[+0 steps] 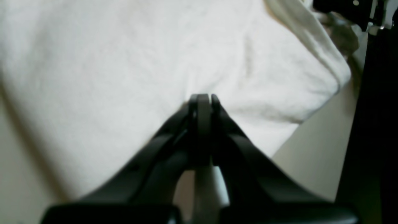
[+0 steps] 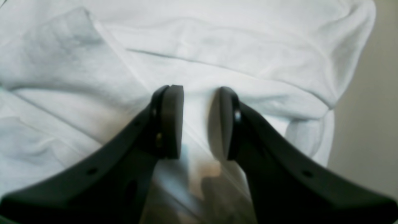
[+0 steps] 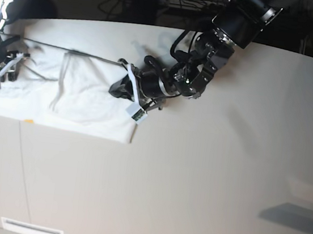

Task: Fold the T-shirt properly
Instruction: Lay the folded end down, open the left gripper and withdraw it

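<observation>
The table (image 3: 206,174) carries the T-shirt (image 3: 84,99), spread white and rumpled at its far left end. Left gripper (image 3: 120,88) sits on the shirt's right edge, jaws fully together. Right gripper (image 2: 196,121) hovers over folds, jaws parted, holding nothing.

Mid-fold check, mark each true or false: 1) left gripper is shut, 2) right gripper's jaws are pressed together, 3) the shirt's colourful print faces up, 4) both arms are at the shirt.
1) True: the left gripper is shut, its tips over the white cotton T-shirt.
2) False: the right gripper shows a clear gap between its pads, with white cloth behind.
3) False: only plain white fabric shows.
4) True: each arm is at one end of the shirt on the pale table.
</observation>
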Available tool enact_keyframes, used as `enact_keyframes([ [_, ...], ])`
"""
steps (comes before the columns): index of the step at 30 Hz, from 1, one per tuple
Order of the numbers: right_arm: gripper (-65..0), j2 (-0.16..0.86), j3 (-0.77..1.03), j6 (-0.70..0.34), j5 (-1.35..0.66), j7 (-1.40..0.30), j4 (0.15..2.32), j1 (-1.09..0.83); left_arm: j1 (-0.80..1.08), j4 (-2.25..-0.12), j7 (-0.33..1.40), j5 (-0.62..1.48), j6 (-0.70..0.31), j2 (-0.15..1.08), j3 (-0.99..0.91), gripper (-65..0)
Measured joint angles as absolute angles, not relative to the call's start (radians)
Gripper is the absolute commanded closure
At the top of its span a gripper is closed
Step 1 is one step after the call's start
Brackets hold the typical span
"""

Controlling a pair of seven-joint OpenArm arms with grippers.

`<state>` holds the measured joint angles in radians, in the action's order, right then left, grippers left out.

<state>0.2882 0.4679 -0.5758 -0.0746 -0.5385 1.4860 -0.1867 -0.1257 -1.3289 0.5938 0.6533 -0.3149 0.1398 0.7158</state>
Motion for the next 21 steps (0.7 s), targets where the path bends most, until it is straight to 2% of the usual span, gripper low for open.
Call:
enact_keyframes([
  [6, -19.7, 0.284, 0.427, -0.586, -0.072, -0.59, 1.586, -0.197, -0.083, -1.402, 0.589, 0.656, -0.313, 0.208, 0.71, 0.0],
  [12, -19.7, 0.287, 0.427, -0.582, -0.071, -0.661, 1.7, -0.188, 0.027, -1.484, 0.59, 0.651, -0.31, 0.229, 0.599, 0.0],
  [21, -20.3, 0.287, 0.404, -0.587, -0.079, -0.727, 1.712, -0.182, 0.143, -1.658, 0.714, 0.604, -0.281, 0.266, 0.497, 0.0],
])
